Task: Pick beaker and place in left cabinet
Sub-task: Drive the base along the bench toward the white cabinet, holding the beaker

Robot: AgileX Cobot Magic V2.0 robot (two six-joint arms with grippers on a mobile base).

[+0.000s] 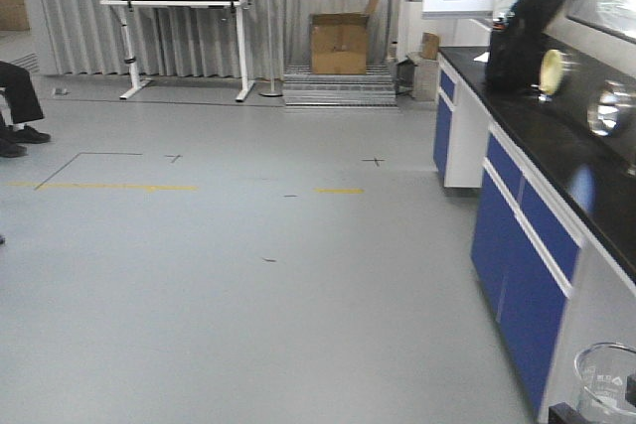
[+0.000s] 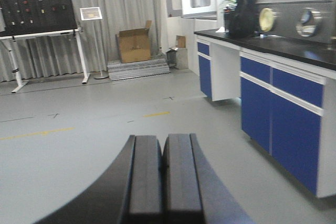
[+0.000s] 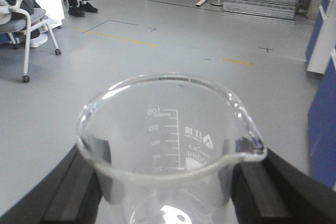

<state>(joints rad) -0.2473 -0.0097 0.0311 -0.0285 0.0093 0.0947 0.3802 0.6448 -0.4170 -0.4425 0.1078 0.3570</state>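
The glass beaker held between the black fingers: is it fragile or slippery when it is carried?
The beaker looks like thin clear glass, so it is probably stiff but fragile under a hard squeeze. Its smooth wall may slip in the right end effector. It seems empty, so it is likely light.

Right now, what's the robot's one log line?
right hand: shut on small clear glass beaker | left hand: shut, empty | beaker: above grey floor

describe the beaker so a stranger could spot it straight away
Follow the blue-fronted lab counter to its near end. There the right tool holds the beaker: clear glass, pour spout, white scale reading up to 100, between black fingers.
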